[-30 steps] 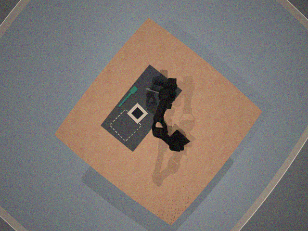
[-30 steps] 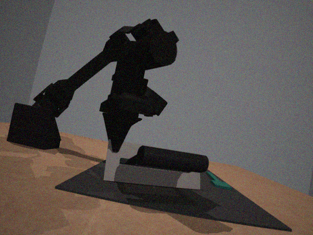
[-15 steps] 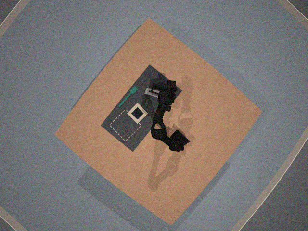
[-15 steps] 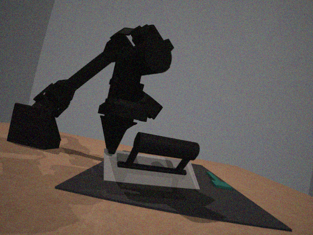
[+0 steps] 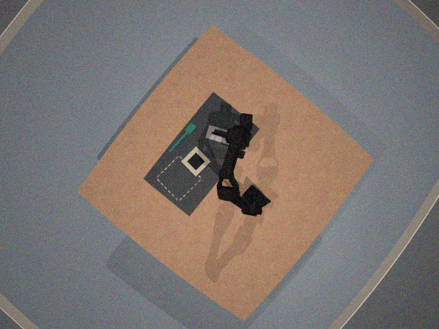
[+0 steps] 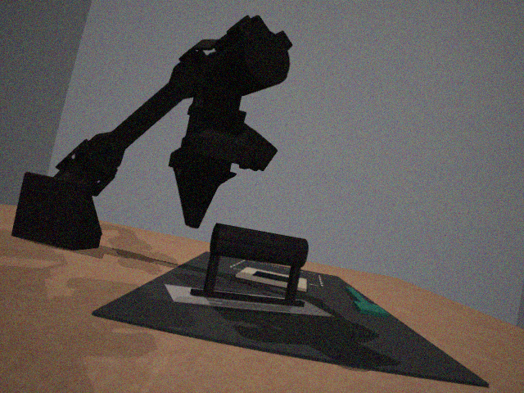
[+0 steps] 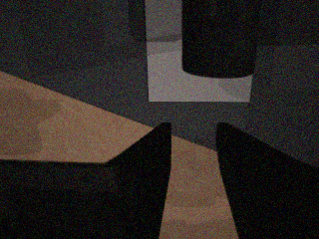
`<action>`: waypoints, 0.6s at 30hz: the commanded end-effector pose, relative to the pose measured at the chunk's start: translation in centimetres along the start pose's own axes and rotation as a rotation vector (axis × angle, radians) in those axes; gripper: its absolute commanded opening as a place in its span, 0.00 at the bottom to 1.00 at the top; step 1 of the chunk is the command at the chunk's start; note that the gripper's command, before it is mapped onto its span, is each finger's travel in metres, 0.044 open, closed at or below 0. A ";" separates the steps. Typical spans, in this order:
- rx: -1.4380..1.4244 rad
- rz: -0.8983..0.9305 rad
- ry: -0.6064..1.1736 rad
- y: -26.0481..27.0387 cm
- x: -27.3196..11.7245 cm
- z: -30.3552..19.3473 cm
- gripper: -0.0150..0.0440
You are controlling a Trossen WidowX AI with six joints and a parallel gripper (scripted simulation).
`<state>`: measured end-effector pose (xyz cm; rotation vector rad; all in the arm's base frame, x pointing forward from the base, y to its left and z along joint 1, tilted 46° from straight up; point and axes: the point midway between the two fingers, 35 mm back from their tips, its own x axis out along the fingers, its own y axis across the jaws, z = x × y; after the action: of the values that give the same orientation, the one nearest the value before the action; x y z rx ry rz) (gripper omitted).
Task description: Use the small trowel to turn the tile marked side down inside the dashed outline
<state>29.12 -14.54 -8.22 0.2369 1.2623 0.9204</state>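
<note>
Tool (image 5: 215, 133) (image 6: 193, 225) (image 7: 193, 131) points downward beneath the bent arm (image 5: 229, 161) (image 6: 147, 109), its fingers slightly spread, near the black-handled plate (image 5: 210, 131) (image 6: 179, 293) (image 7: 199, 91).

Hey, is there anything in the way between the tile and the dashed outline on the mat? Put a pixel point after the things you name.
Nothing visible stands between them; the tile (image 5: 195, 161) (image 6: 270, 276) already overlaps one side of the dashed outline (image 5: 180, 200) (image 6: 320, 279).

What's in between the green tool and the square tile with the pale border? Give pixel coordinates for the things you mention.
Just a strip of the dark mat (image 5: 182, 147) (image 6: 418, 357) (image 7: 194, 117) lies between the green tool (image 5: 191, 128) (image 6: 368, 306) and the tile (image 5: 190, 155) (image 6: 270, 282). The top view shows it.
</note>
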 end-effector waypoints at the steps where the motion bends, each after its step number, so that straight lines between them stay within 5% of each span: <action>1: 0.000 0.000 0.000 0.0 0.0 0.0 0.42; 3: 0.000 0.000 0.000 0.0 0.0 0.0 0.42; 7: 0.000 0.000 0.000 0.0 0.0 0.0 0.25; 18: 0.000 0.000 0.000 0.0 0.0 0.0 0.25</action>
<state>29.11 -14.54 -8.23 0.2371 1.2625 0.9205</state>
